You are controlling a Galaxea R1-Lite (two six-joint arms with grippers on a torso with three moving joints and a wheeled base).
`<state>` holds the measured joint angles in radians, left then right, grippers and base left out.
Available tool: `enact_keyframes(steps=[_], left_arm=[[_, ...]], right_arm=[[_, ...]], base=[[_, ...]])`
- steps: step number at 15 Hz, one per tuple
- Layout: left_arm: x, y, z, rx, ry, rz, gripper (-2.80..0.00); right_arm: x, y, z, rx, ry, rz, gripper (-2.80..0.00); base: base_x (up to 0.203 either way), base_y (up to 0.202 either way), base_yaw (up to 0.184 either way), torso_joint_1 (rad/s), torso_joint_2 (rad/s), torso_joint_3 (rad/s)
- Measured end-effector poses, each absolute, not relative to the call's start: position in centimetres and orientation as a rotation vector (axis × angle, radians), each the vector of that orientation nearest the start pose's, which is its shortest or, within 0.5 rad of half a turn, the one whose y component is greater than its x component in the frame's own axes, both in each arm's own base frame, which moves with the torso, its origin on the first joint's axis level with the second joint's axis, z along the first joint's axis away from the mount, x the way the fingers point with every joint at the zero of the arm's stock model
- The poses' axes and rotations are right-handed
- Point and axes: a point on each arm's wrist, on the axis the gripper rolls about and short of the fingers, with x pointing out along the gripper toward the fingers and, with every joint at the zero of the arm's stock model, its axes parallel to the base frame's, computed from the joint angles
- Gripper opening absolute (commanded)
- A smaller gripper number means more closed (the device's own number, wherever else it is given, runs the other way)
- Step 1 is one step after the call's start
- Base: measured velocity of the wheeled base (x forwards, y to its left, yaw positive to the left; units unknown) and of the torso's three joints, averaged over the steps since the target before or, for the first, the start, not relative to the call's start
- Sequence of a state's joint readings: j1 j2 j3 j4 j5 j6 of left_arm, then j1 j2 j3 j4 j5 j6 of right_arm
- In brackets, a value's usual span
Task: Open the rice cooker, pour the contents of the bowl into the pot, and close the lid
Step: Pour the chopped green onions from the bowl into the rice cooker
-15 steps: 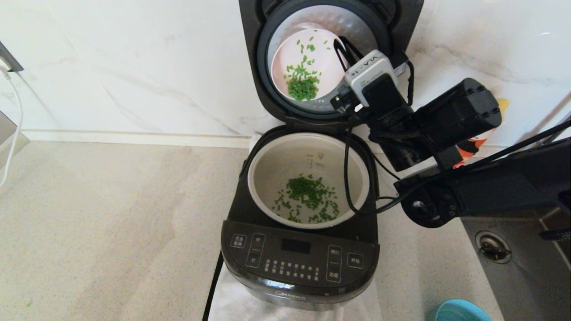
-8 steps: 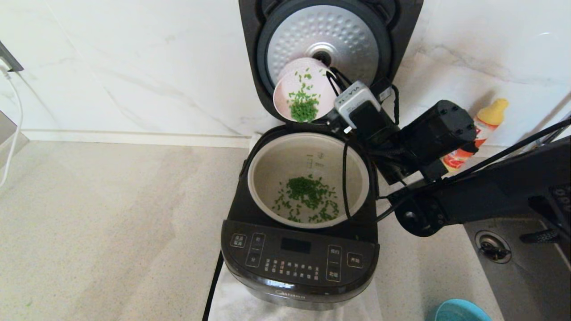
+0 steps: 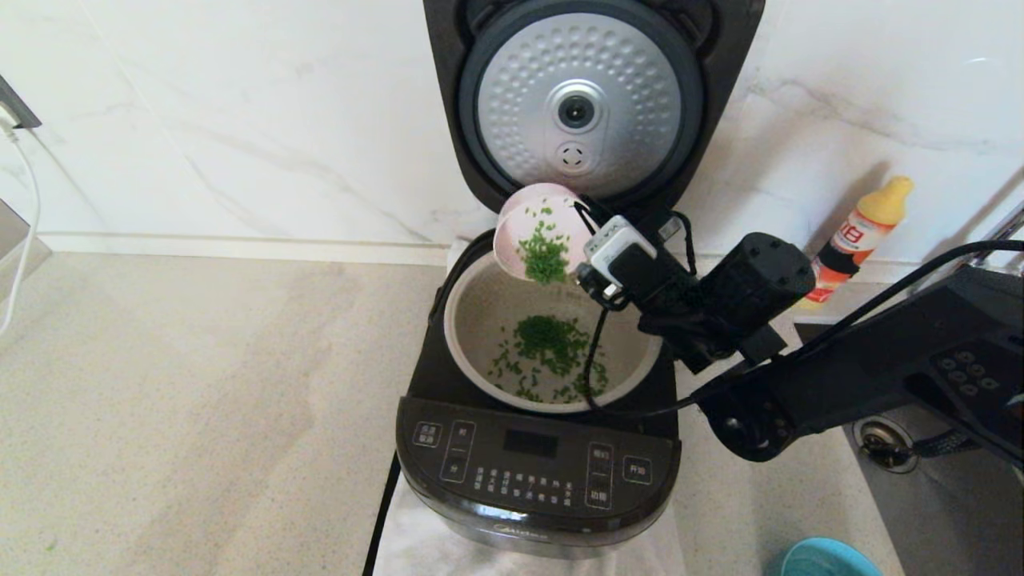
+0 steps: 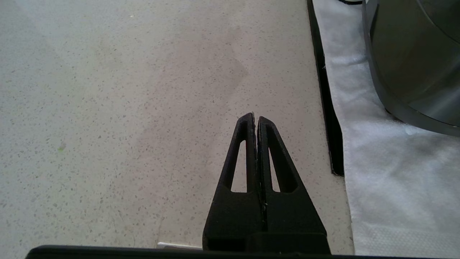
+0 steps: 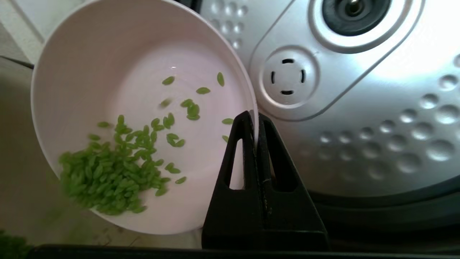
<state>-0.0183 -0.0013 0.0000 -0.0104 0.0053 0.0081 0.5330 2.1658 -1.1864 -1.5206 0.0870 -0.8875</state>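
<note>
The black rice cooker [image 3: 536, 472] stands open, its lid [image 3: 580, 104] upright with the dimpled silver plate [image 5: 377, 108] facing me. The pale pot [image 3: 472, 320] inside holds a scatter of green grains [image 3: 552, 344]. Over the pot's far rim my right gripper [image 3: 578, 228] [image 5: 256, 120] is shut on the rim of the small pink bowl [image 3: 532, 240] [image 5: 136, 72]. The bowl is tilted steeply, and green grains [image 5: 111, 169] are heaped at its low edge. My left gripper [image 4: 255, 120] hangs shut and empty over the bare counter, left of the cooker.
A white cloth [image 4: 388, 172] lies under the cooker, with a black cord [image 4: 325, 100] along its left edge. An orange bottle with a yellow cap [image 3: 860, 228] stands at the wall on the right. A sink [image 3: 928, 488] sits right of the cooker, a blue bowl [image 3: 828, 558] at the front.
My right gripper has carried the pink bowl down from in front of the lid to just over the pot's far rim. The bowl tilts more steeply and the lid's silver plate is uncovered.
</note>
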Motion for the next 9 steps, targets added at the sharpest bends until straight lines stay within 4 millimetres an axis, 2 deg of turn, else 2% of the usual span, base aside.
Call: enact_keyframes(steps=[3,6,9], left_arm=[[-2.3,0.1,7.7,0.008,-0.012,-0.013,-2.8],[-2.3,0.1,7.7,0.007,-0.012,-0.013,-2.8],[-2.3,0.1,7.7,0.008,-0.012,-0.013,-2.8]], right_arm=[[36.2,21.2,21.4,-0.698,-0.816,0.28,-2.8],[36.2,21.2,20.9,-0.705,-0.797,0.29,-2.8],[36.4,21.4,21.9,-0.689,-0.832,0.267,-2.8]], base=[[0.0,0.0,0.0,0.0,0.0,0.0],[0.0,0.0,0.0,0.0,0.0,0.0],[0.0,0.0,0.0,0.0,0.0,0.0]])
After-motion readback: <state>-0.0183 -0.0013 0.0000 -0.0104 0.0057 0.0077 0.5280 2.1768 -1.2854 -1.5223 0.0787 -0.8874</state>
